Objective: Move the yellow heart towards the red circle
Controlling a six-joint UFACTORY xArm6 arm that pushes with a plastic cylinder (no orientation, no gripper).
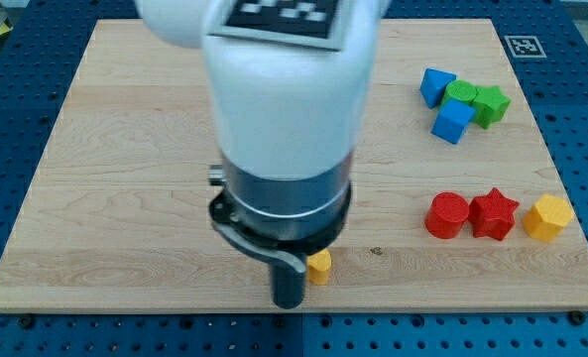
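My tip (290, 302), a bare rod with no jaws, stands just to the view's left of the yellow heart (319, 266); the red circle (447, 215) sits well apart rightward

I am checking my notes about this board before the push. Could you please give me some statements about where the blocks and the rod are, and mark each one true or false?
1. The red circle touches the red star. True.
2. The small yellow block by the rod lies at the view's top. False: it lies near the view's bottom edge, mostly hidden by the arm, so its shape cannot be made out.
3. My tip stands just to the view's left of that yellow block. True.
4. The yellow hexagon-like block sits to the view's left of the red circle. False: it is right of the red star.
5. The green blocks lie in the cluster with the blue blocks at the view's upper right. True.
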